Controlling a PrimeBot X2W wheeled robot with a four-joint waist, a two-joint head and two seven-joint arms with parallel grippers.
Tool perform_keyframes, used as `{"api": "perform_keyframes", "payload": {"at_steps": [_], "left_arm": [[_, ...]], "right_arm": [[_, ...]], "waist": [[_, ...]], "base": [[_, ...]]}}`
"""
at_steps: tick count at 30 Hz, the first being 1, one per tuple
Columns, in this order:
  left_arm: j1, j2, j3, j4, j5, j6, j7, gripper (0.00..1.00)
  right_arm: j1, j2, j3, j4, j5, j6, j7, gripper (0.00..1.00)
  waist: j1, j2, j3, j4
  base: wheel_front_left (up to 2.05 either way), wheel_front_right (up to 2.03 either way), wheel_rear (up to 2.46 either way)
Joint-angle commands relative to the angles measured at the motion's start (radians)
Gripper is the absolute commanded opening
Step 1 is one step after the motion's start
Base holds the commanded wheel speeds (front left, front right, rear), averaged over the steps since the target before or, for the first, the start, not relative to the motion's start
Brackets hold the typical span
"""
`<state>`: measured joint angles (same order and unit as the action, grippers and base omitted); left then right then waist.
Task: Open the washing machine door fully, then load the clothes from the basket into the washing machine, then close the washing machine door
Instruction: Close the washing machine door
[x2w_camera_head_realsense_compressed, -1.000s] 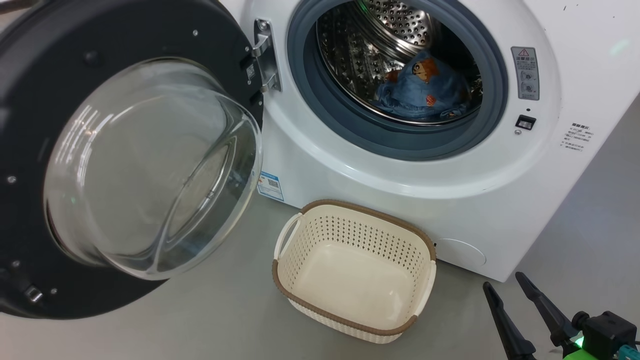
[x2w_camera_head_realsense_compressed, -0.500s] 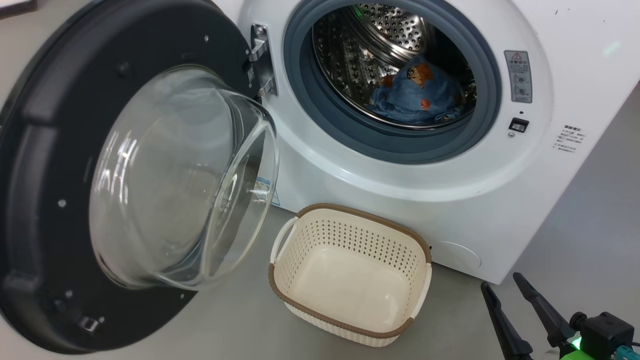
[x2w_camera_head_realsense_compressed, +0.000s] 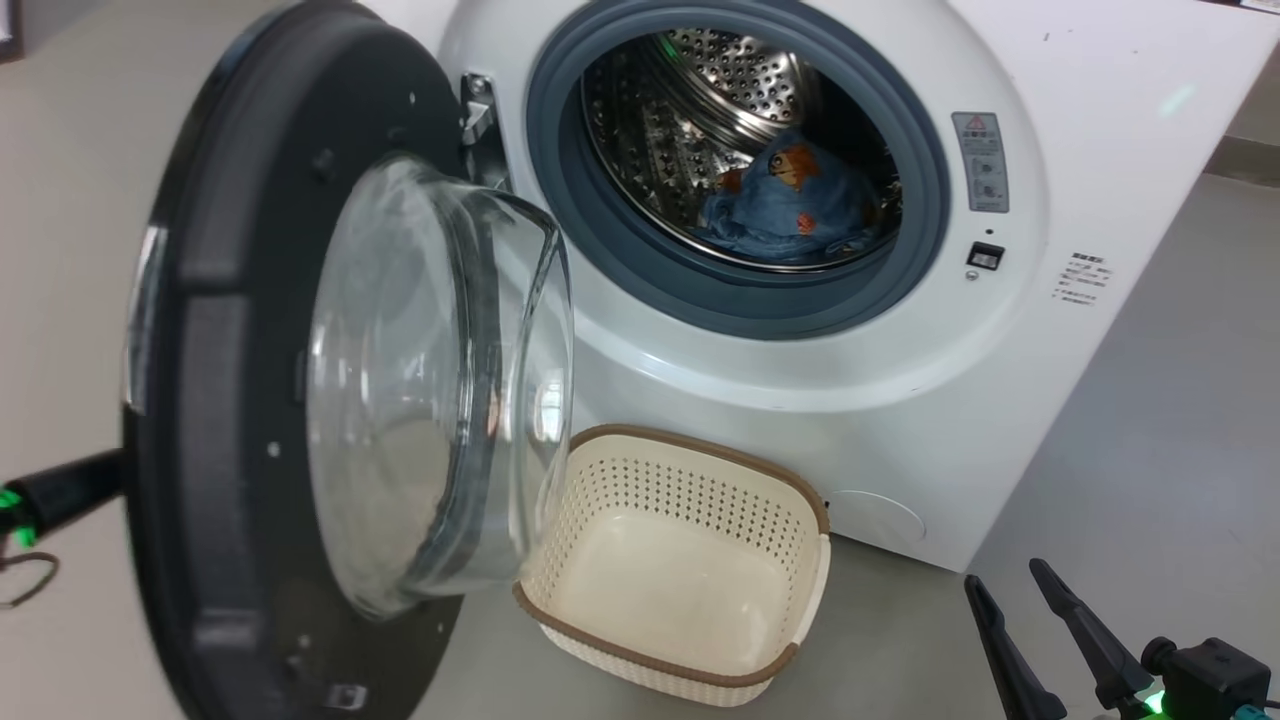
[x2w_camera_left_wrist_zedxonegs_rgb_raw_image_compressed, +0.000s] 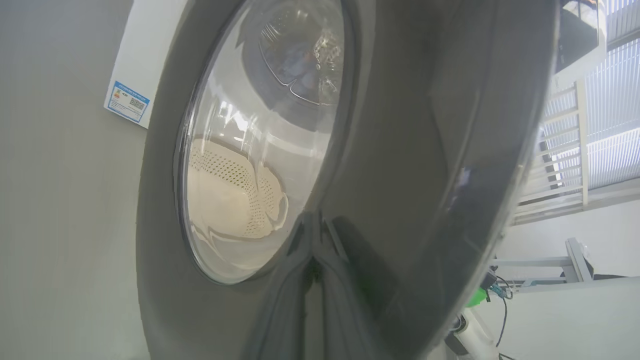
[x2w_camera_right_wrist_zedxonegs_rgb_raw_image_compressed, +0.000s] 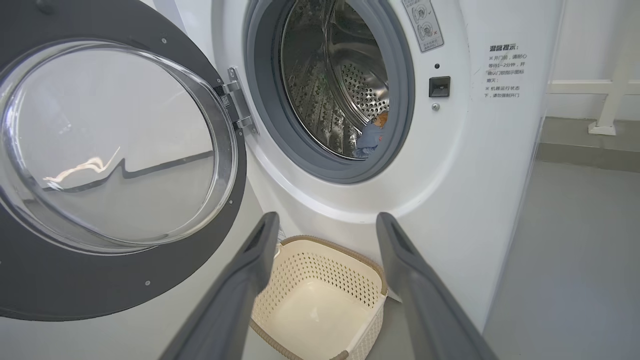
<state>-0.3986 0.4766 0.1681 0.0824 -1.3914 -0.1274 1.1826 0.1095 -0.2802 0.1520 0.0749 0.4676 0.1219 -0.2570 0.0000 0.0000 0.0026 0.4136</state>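
Door (x2w_camera_head_realsense_compressed: 230, 330) stands swung out from washer (x2w_camera_head_realsense_compressed: 1010, 330), approx edge-on to head cam, glass bowl facing the drum. L gripper (x2w_camera_left_wrist_zedxonegs_rgb_raw_image_compressed: 312, 280): fingers clenched together, tips against door's outer face, gripping nothing. R gripper (x2w_camera_head_realsense_compressed: 1008, 580): fingers spread, nothing btwn them, low right, well apart from washer. Clothes (x2w_camera_head_realsense_compressed: 785, 205) lie in drum. Basket (x2w_camera_head_realsense_compressed: 660, 490) on floor just in front of washer, under door glass.
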Motion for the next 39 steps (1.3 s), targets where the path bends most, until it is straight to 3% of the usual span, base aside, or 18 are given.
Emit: {"api": "perform_keyframes", "payload": {"at_steps": [1,9,16,30,39], "left_arm": [[-0.022,0.025,0.019,-0.062,-0.023,-0.003,0.017,0.00],[-0.043,-0.036,-0.079,-0.176,-0.036,-0.003,0.008,0.00],[-0.098,-0.098,-0.162,-0.194,-0.010,-0.003,-0.043,0.00],[-0.322,-0.200,-0.327,-0.042,0.099,-0.003,-0.244,0.00],[-0.421,-0.199,-0.378,0.063,0.096,-0.003,-0.358,0.00]], "right_arm": [[-0.007,-0.011,0.023,-0.024,-0.014,0.009,-0.005,1.00],[-0.020,-0.013,0.017,-0.026,-0.015,0.009,-0.005,1.00],[-0.037,-0.016,0.005,-0.028,-0.014,0.009,-0.005,1.00],[-0.110,-0.021,-0.011,-0.039,-0.008,0.009,-0.005,1.00],[-0.140,-0.018,-0.021,-0.040,-0.007,0.009,-0.005,1.00]], "waist": [[0.0000,0.0000,-0.006,-0.016],[0.0000,0.0000,0.011,-0.072],[0.0000,0.0000,0.036,-0.128],[0.0000,0.0000,0.153,-0.264],[0.0000,0.0000,0.175,-0.315]], "base": [[0.00,0.00,0.00],[0.00,0.00,0.00],[0.00,0.00,0.00],[0.00,0.00,0.00],[0.00,0.00,0.00]]}}
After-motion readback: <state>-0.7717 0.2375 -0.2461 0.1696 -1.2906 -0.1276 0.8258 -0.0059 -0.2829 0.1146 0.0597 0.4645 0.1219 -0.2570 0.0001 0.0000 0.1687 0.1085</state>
